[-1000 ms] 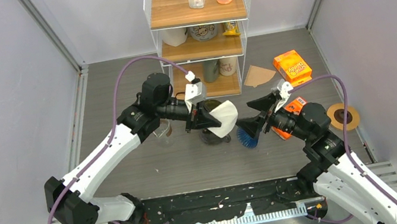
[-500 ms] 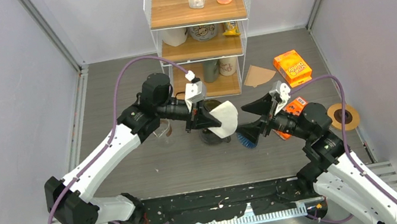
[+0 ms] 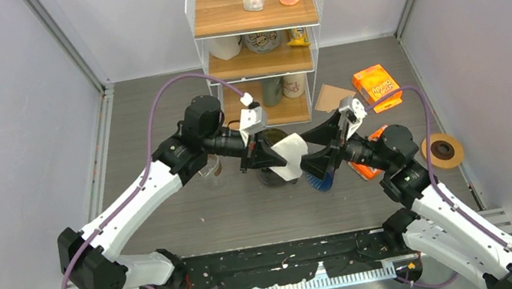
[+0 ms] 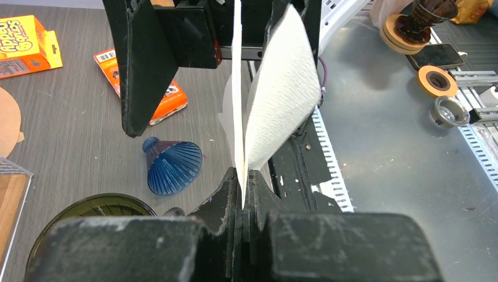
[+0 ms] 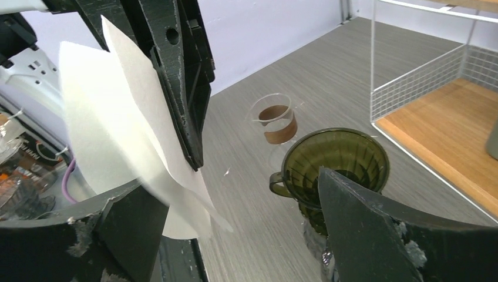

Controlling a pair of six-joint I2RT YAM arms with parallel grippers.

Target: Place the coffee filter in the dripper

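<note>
The left gripper [image 4: 242, 179] is clamped tight on the pointed end of the white paper coffee filter [image 4: 282, 100], holding it in the air with its flat faces on edge. The filter fans out away from the left wrist, towards the right arm. Its two layers have parted a little into a narrow V. The right gripper [image 3: 315, 154] faces it with jaws spread wide, one on each side of the filter's free edge. Whether either jaw touches the paper cannot be told. The dark green glass dripper [image 5: 336, 161] stands upright on a glass server with its mouth open upward, just beneath the pinched end and so nearer the left gripper than the right. A blue ribbed cone [image 4: 171, 167] lies on its side close by, under the right gripper. The next move probably turns on the filter's long axis, which runs level from one gripper to the other. It must tip point-down over the dripper's mouth before it can seat.
</note>
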